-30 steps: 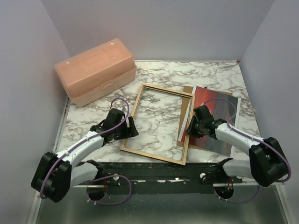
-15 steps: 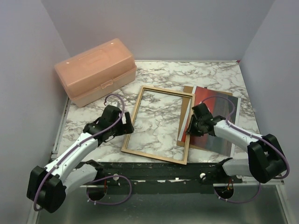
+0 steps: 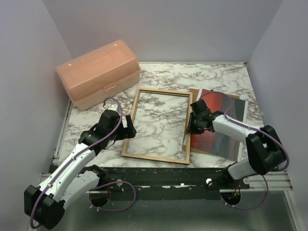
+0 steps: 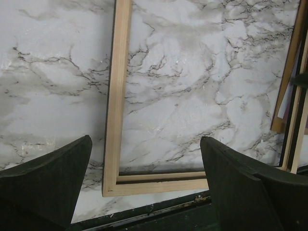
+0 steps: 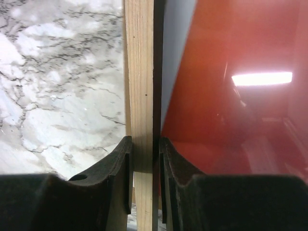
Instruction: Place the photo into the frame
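Right of centre in the overhead view, my right claw is clamped on the right-hand rail of the thin rectangular picture frame. The frame lies tan wood side up in the middle of the white marble-patterned tabletop. My wrist view shows a black finger pressed to each side of that rail. Just beside the rail, on its right, lies the large glossy red-orange sunset photo, picture side up, with its pale border running along the wood.

Left of centre, my left claw stands wide open and holds nothing. It is poised by the frame's left rail, and the frame's near corner shows between its fingers.
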`<control>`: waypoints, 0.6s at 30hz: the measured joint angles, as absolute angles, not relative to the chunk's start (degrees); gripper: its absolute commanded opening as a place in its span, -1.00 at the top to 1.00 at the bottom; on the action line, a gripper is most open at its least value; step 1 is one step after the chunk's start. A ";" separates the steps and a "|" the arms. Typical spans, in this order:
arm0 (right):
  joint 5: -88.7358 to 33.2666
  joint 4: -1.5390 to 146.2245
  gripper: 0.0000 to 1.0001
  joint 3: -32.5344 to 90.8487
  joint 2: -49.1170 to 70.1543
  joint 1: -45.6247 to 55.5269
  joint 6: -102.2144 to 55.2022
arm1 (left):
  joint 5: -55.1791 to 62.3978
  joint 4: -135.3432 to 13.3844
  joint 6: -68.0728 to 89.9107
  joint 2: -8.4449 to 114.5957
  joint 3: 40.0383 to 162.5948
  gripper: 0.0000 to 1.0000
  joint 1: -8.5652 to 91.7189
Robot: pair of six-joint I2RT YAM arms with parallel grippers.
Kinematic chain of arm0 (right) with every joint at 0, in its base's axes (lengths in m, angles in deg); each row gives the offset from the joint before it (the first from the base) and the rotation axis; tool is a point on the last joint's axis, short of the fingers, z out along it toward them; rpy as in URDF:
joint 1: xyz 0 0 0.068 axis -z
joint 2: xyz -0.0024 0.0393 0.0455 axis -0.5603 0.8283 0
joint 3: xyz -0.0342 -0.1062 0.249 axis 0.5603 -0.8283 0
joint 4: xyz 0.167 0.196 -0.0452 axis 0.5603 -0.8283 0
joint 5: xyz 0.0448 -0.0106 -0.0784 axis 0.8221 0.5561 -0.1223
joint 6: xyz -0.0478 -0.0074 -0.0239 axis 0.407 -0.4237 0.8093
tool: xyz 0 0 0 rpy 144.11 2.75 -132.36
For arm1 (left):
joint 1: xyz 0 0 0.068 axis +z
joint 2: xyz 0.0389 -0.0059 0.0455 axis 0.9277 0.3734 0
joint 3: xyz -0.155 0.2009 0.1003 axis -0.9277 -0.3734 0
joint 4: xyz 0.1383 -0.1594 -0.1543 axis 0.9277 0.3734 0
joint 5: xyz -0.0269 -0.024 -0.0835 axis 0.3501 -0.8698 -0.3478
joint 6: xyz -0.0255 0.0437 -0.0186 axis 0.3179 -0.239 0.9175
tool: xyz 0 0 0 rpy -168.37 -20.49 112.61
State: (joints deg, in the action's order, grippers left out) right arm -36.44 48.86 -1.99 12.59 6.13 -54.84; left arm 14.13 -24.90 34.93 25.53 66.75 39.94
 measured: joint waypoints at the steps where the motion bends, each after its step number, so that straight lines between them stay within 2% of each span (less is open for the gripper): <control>1: -36.39 48.91 0.99 -1.09 13.62 5.63 -54.76 | 13.91 -24.90 34.93 25.53 66.73 -0.97 39.94; 18: -36.48 49.76 0.99 9.40 26.12 -0.36 -54.27 | 8.76 -25.51 34.96 27.54 65.31 -0.97 39.91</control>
